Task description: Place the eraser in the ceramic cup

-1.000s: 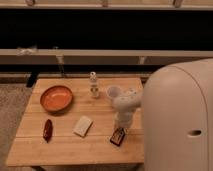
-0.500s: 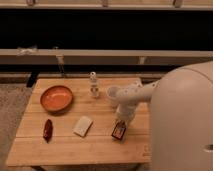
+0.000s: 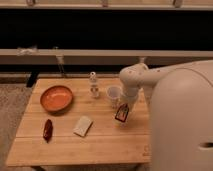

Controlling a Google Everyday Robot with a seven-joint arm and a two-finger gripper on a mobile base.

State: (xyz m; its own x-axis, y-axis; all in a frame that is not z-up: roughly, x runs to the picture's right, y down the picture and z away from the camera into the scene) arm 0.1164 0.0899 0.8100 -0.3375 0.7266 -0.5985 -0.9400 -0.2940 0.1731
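The eraser (image 3: 121,113), a small black block with red-orange markings, hangs tilted just above the wooden table (image 3: 65,147). My gripper (image 3: 123,106) reaches down from the white arm (image 3: 134,79) and is shut on the eraser's top end. The ceramic cup (image 3: 113,93), small, white and round, stands on the table just left of and behind the gripper, close to the arm. The eraser is a little in front of and to the right of the cup, not over it.
A small clear-white bottle (image 3: 93,84) stands left of the cup. An orange-brown shallow bowl (image 3: 56,98) sits at the left. A pale white block (image 3: 82,125) and a dark red chili-shaped thing (image 3: 48,129) lie toward the front. My large white body (image 3: 182,125) fills the right side.
The eraser lay on the table near the front right; the gripper has closed on it and lifted it up and back toward the cup.
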